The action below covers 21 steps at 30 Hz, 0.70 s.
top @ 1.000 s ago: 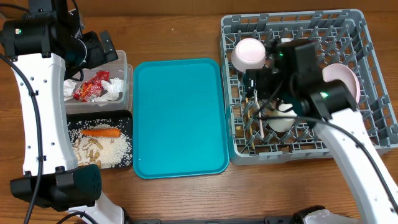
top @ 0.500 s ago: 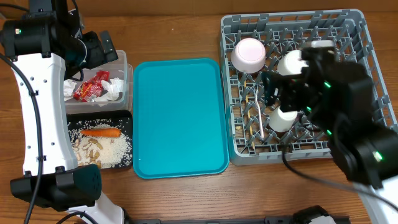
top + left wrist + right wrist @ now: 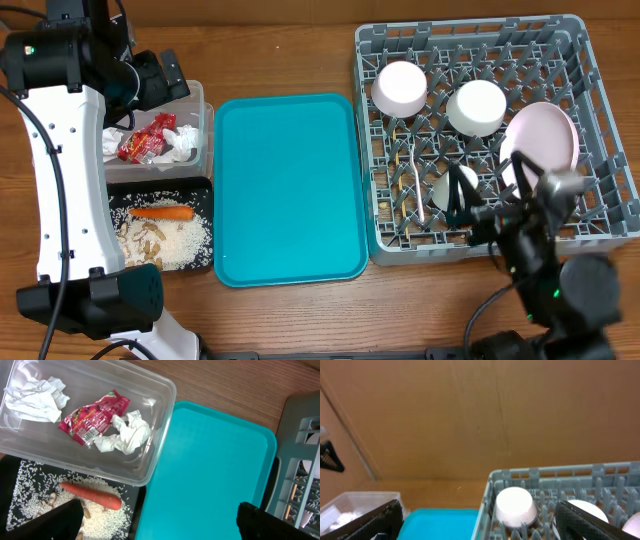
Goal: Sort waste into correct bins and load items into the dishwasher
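- By the front of the grey rack (image 3: 470, 25), our right gripper (image 3: 479, 519) hangs with jaws apart, holding nothing; it could bump the plate (image 3: 545, 135) standing inside.
- Our left gripper (image 3: 161, 519), jaws apart too, could knock the clear tub (image 3: 155, 415) of waste.

From up top I've got two bowls (image 3: 400, 88), a plate (image 3: 541, 138) and a cup (image 3: 455, 187) in the rack (image 3: 470, 30). Wrapper (image 3: 145, 138) and napkins (image 3: 182, 142) are in the tub (image 3: 204, 120), carrot (image 3: 162, 212) and rice (image 3: 165, 240) in the black tray (image 3: 200, 190).

The red snack wrapper (image 3: 95, 416) carries print, but none of it is legible.
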Each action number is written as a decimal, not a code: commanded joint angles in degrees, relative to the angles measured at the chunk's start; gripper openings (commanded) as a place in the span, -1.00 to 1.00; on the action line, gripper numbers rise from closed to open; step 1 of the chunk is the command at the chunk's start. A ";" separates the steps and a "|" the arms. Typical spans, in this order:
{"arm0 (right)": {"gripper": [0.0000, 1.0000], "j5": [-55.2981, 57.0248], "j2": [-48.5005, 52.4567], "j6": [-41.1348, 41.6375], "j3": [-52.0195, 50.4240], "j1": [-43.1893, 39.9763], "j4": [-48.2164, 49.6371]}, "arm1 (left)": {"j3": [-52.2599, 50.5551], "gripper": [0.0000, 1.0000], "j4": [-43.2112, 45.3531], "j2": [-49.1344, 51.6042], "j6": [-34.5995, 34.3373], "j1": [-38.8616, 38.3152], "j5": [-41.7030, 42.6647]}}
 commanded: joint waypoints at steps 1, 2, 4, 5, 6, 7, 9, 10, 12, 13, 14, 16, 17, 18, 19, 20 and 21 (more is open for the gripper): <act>1.00 0.37 -6.01 0.15 -9.31 -1.66 4.15 | 0.74 1.00 0.09 -0.09 0.24 -0.11 0.22; 1.00 0.22 -7.65 0.17 -11.54 -2.03 5.07 | 0.74 1.00 0.09 -0.09 0.24 -0.11 0.22; 1.00 0.17 -10.60 0.90 -15.17 -2.71 6.19 | 0.74 0.99 0.09 -0.09 0.24 -0.13 0.22; 1.00 0.22 -11.82 1.57 -16.28 -3.13 6.19 | 0.74 1.00 0.09 -0.09 0.24 -0.11 0.22; 1.00 0.20 -12.98 1.97 -17.18 -3.54 6.21 | 0.74 0.99 0.09 -0.09 0.24 -0.11 0.22; 1.00 0.20 -14.16 2.19 -18.01 -3.89 6.23 | 0.74 1.00 0.09 -0.09 0.24 -0.11 0.22; 1.00 0.22 -16.09 2.14 -19.06 -4.35 6.29 | 0.74 1.00 0.09 -0.09 0.24 -0.11 0.22; 1.00 0.22 -17.20 2.14 -19.61 -4.70 6.32 | 0.74 0.99 0.09 -0.09 0.24 -0.11 0.22; 1.00 0.20 -19.78 2.14 -21.00 -5.66 6.40 | 0.74 0.99 0.09 -0.09 0.24 -0.11 0.22; 1.00 0.17 -20.39 2.16 -21.51 -5.92 6.43 | 0.74 0.99 0.09 -0.09 0.24 -0.11 0.22; 1.00 0.13 -21.18 2.23 -22.21 -6.23 6.43 | 0.74 0.99 0.09 -0.09 0.24 -0.11 0.22; 1.00 0.17 -22.84 3.26 -23.82 -6.84 6.58 | 0.74 1.00 0.09 -0.09 0.24 -0.13 0.22; 1.00 -0.26 -23.63 3.23 -24.68 -7.10 6.78 | 0.74 1.00 0.09 -0.09 0.24 -0.11 0.22; 1.00 -0.74 -24.26 3.21 -25.44 -7.30 7.10 | 0.74 1.00 0.09 -0.09 0.24 -0.11 0.22; 1.00 -1.36 -24.96 3.23 -26.36 -7.58 7.41 | 0.74 1.00 0.09 -0.09 0.24 -0.11 0.22; 1.00 -2.27 -25.11 3.23 -27.08 -7.85 7.93 | 0.74 1.00 0.09 -0.09 0.24 -0.11 0.22; 1.00 -3.32 -25.09 3.23 -27.82 -8.22 8.41 | 0.74 1.00 0.09 -0.09 0.24 -0.11 0.22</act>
